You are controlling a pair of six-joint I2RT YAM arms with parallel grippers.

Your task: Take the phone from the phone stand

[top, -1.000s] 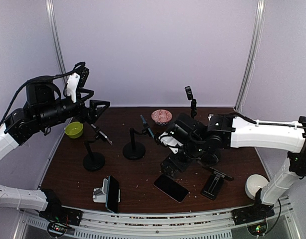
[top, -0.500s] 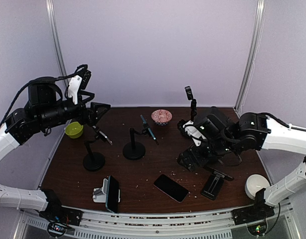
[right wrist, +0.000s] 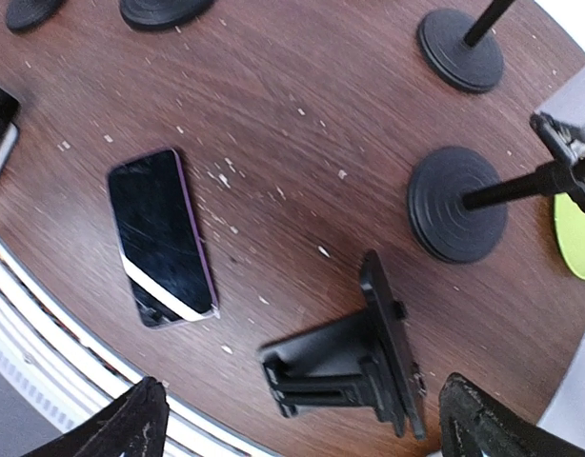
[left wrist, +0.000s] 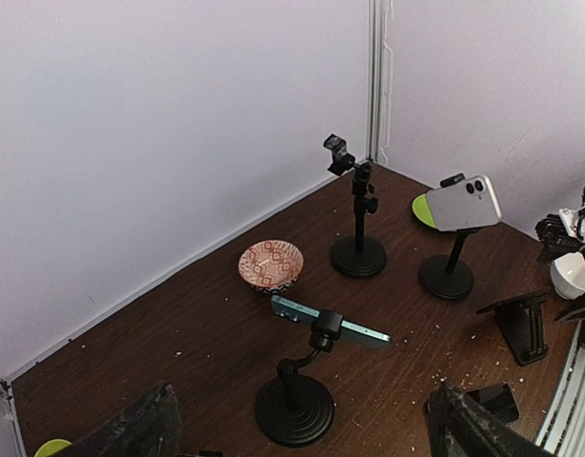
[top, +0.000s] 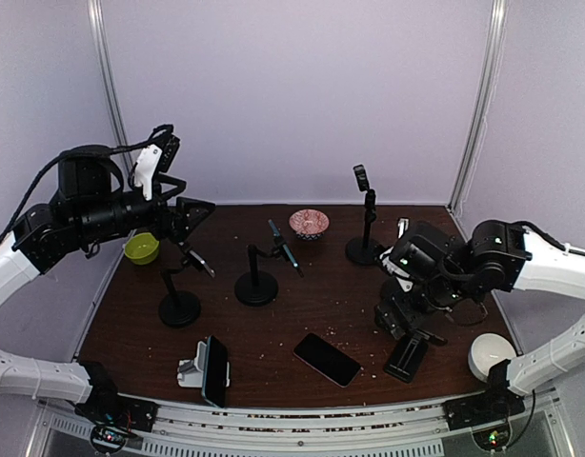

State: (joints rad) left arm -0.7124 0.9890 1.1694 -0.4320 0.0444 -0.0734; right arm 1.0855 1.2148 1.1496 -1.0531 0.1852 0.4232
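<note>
Phone point(top: 327, 359) laid flat on the bench point(top: 292, 319), apart from the folding stand point(top: 407, 354).
It is seen lower centre of the top view, screen up, just left of the stand. The right pincer point(top: 395, 322) is held wide over the stand; the left pincer point(top: 191, 215) is held high at upper left, also wide, gripping nothing.
</note>
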